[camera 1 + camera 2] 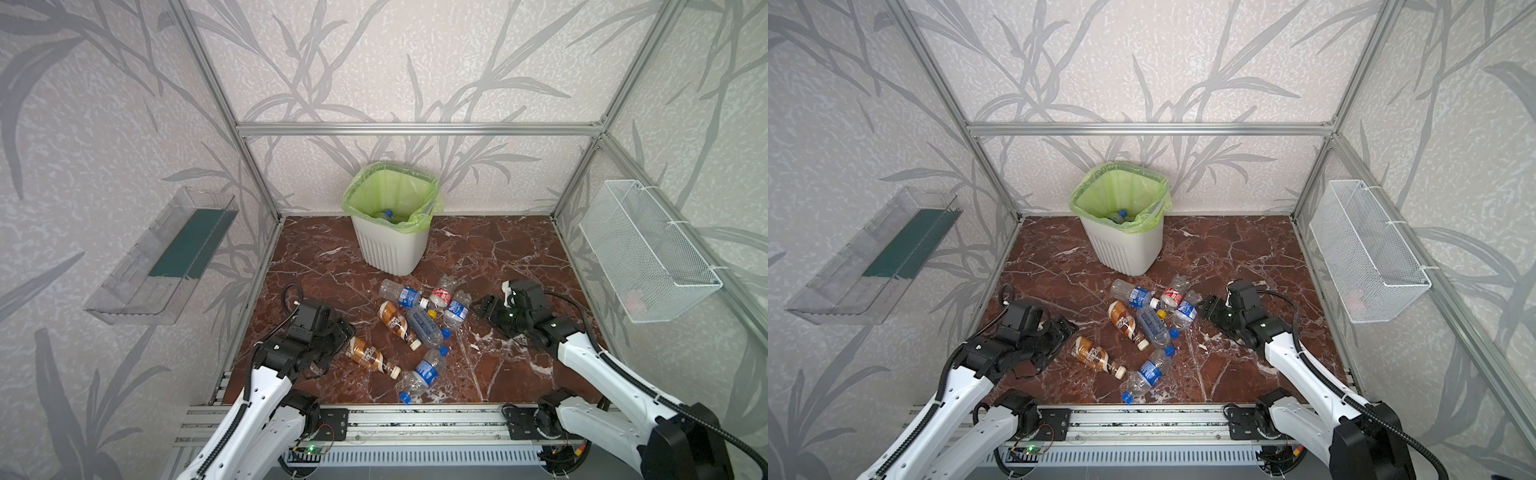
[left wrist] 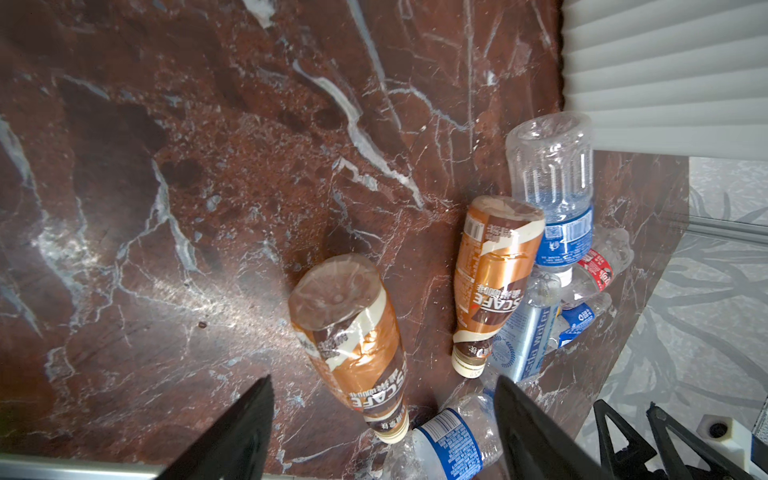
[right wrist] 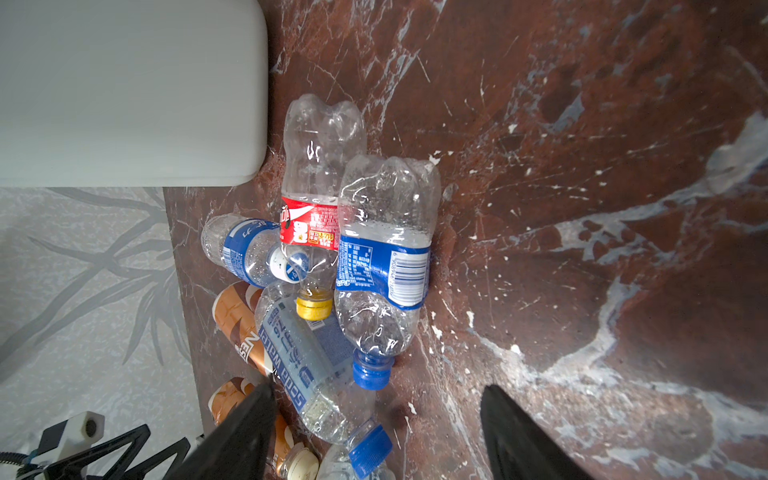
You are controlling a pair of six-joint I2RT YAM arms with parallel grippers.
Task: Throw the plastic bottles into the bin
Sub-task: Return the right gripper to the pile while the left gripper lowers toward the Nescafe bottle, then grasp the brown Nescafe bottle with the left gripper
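So, I'd call this partway done. The white ribbed plastic bin (image 1: 390, 253) with its light green bag liner (image 1: 352, 198) stands at the back of the red-brown marble counter (image 1: 519, 257). Inside it I can make out one blue-capped clear bottle (image 1: 386, 214). Anything deeper is hidden, so no idea how many have gone in.

What's left is seven plastic bottles lying in a loose heap on the counter near the bin's front. Count: four clear bottles with blue labels (image 1: 402, 294) (image 1: 424, 328) (image 1: 457, 309) (image 1: 424, 372), two brown-gold coffee bottles (image 1: 397, 320) (image 1: 371, 354), and one clear bottle with a red label (image 1: 441, 294). None upright.

As for the left gripper (image 2: 383, 380), its jaws are spread wide and empty. The nearer coffee bottle lies on the counter below them, not pinched as far as I can tell. Over at the right gripper (image 3: 379, 387), jaws wide too, holding nothing, low beside the heap's right side. My guess: that coffee bottle goes next.
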